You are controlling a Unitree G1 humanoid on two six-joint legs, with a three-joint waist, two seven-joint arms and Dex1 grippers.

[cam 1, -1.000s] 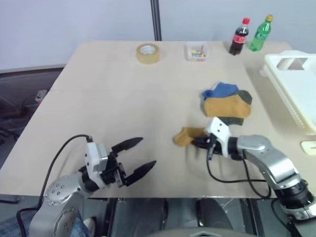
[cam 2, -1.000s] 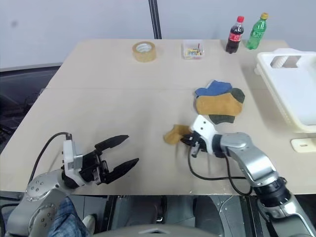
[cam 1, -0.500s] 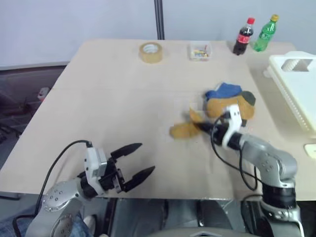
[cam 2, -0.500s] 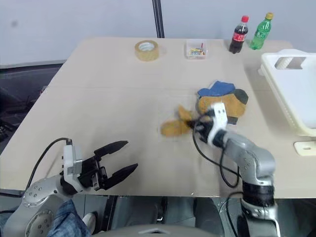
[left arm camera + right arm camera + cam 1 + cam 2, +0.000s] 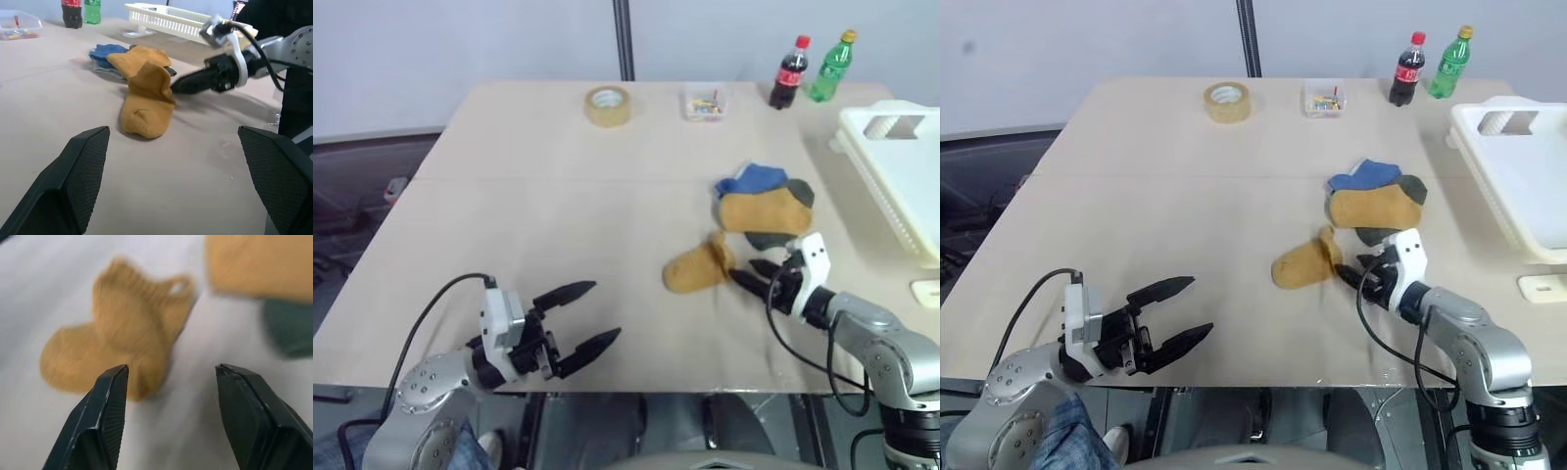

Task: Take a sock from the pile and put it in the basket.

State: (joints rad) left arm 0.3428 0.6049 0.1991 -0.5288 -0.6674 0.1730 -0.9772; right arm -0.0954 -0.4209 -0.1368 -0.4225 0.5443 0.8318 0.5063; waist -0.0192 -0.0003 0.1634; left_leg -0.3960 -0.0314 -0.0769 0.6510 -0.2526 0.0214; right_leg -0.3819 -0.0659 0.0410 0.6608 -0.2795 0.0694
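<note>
1. A pale beige counter (image 5: 558, 225) stands before a plain grey-blue wall with a dark upright post behind its far edge.
2. At the counter's 3 o'clock edge sits the white slotted basket (image 5: 901, 166), its handle cut-out toward the far end; what can be seen of its inside holds no sock.
3. Toward 12 o'clock a small clear box (image 5: 704, 104) holds small coloured bits, too small to name.
4. A roll of tape (image 5: 608, 106) lies at 9 o'clock of that box; a cola bottle (image 5: 789, 72) and a green bottle (image 5: 829, 66) stand upright at its 3 o'clock.
5. The pile (image 5: 766, 208) of mustard, blue and dark green socks lies right of centre, well apart from the basket.
6. One mustard sock (image 5: 698, 267) lies with its cuff end bunched up at 7 o'clock of the pile, just beside it.
7. The right hand (image 5: 752, 276) lies low at 3 o'clock of that sock, fingers parted and gripping nothing, tips close to the sock's cuff.
8. The left hand (image 5: 590, 315) hovers near the counter's 7 o'clock edge, spread wide and empty.
</note>
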